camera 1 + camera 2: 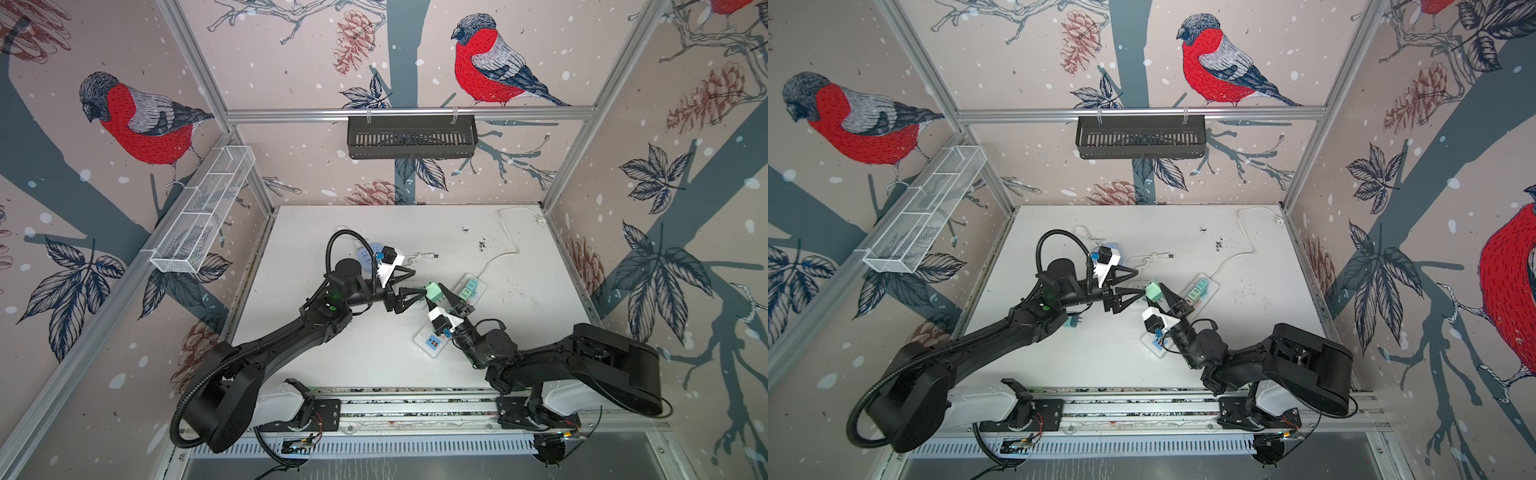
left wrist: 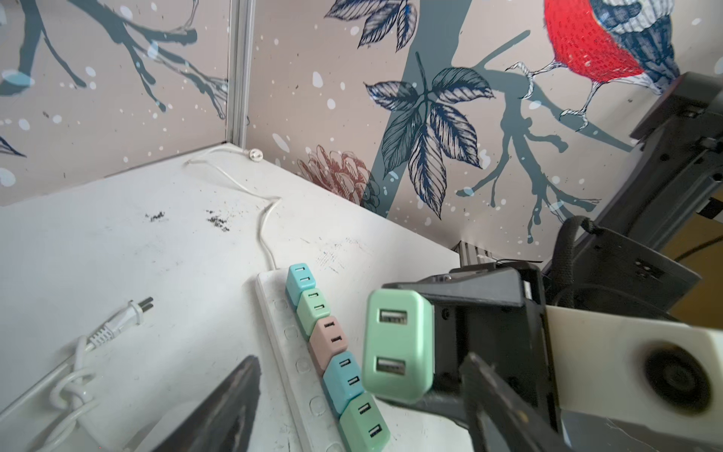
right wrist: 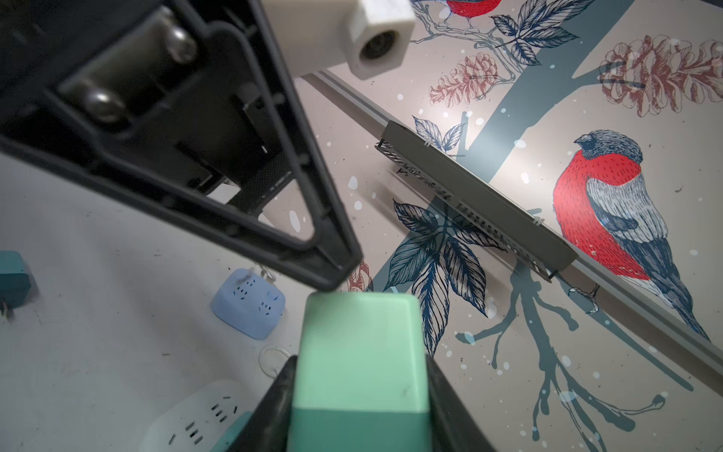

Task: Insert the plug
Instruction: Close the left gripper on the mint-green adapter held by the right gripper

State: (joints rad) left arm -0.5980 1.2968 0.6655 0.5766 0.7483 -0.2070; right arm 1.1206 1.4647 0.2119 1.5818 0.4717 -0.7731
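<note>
Right tool (image 2: 434,348) pinching mint plug (image 2: 397,346), power strip (image 2: 274,313) with adapters (image 2: 329,339), loose cord (image 2: 113,325)

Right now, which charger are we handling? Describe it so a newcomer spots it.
On the white table, find the long power strip lined with pastel cube chargers. Just left of it in a top view, the right gripper holds a mint-green cube charger in the air. Unlike its neighbours, it sits in no socket.
</note>
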